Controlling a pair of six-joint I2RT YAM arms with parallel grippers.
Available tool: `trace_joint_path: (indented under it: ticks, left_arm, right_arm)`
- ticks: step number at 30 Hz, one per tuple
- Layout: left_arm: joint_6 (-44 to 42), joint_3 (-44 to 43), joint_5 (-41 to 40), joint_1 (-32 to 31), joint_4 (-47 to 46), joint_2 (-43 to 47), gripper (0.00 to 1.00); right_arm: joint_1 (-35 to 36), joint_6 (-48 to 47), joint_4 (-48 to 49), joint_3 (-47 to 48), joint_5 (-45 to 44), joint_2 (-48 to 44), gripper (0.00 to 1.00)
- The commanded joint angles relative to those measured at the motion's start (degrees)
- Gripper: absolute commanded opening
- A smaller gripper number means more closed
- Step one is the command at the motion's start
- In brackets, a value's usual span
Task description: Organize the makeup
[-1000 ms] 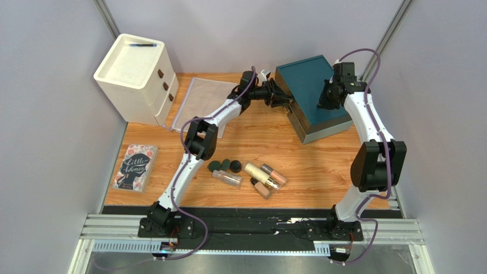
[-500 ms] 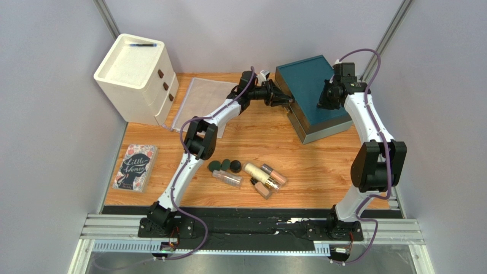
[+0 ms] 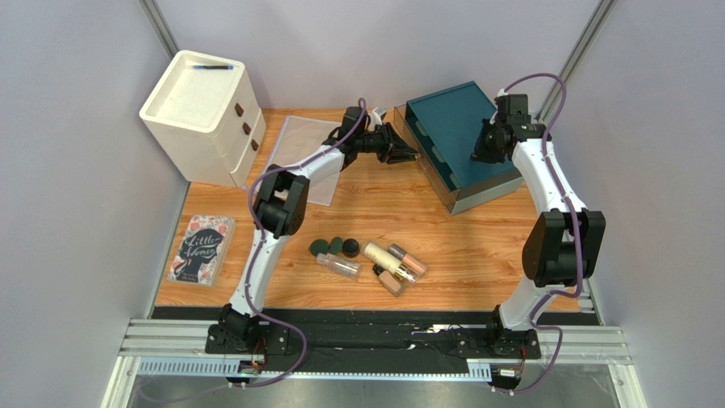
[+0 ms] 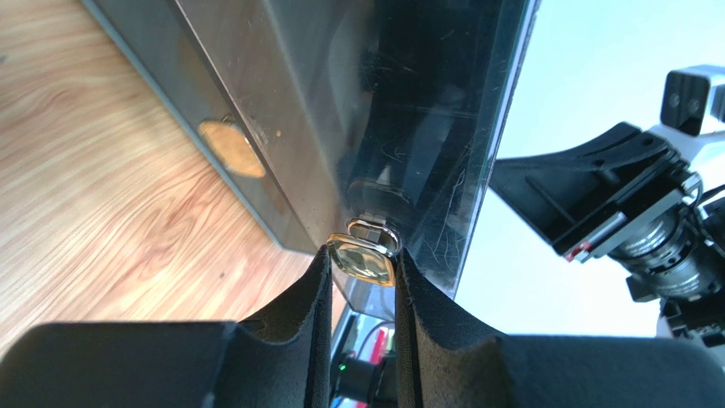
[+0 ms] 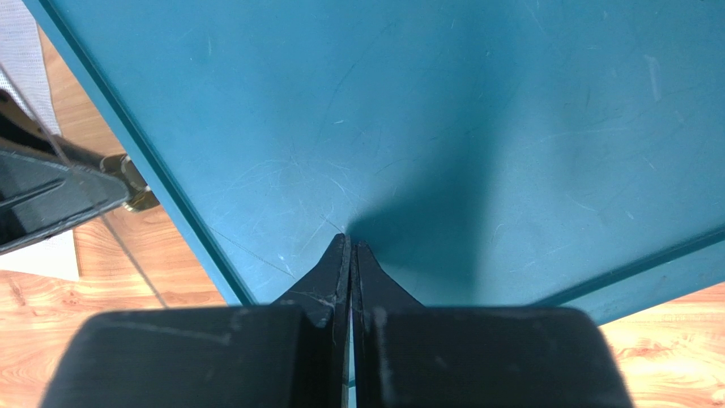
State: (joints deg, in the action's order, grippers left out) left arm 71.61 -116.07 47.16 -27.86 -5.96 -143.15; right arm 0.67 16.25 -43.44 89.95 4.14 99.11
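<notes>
Pulling the drawer (image 4: 425, 153) straight out is safest: left gripper (image 4: 362, 252) pinches the gold knob (image 4: 362, 263) fronting the teal box (image 3: 476, 197); makeup (image 3: 368, 257) lies well apart, bases' side of that box; right gripper (image 5: 351, 246), shut empty, steadies its lid (image 5: 476, 110).

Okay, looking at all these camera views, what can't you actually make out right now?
- Inside the drawer: smoky front and glare in the left wrist view, where the left gripper is shut on its knob; too small in the top view.
- Makeup labels: too small, top view.
- Whether the shut right gripper touches the teal lid: its own fingertips hide the contact, right wrist view.
- White cabinet contents: drawers closed.
</notes>
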Motion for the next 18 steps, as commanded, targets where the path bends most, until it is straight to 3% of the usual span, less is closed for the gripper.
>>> trace_joint_path:
  ticks: [1,12,18]
  left_arm:
    - [-10.4,4.6,0.0,1.9,8.1,3.8,0.0]
    - [-16.7,21.7,-2.8,6.4,7.5,16.5,0.0]
    - [-20.1,23.1,-4.1,7.1,10.3,19.3,0.0]
  right_arm:
    - [-0.1,-0.9,-5.1,-2.6,-1.2,2.4,0.0]
    - [-0.1,-0.3,-4.7,-2.3,-0.9,3.5,0.0]
    - [-0.1,-0.2,-4.6,-1.9,-0.6,4.2,0.0]
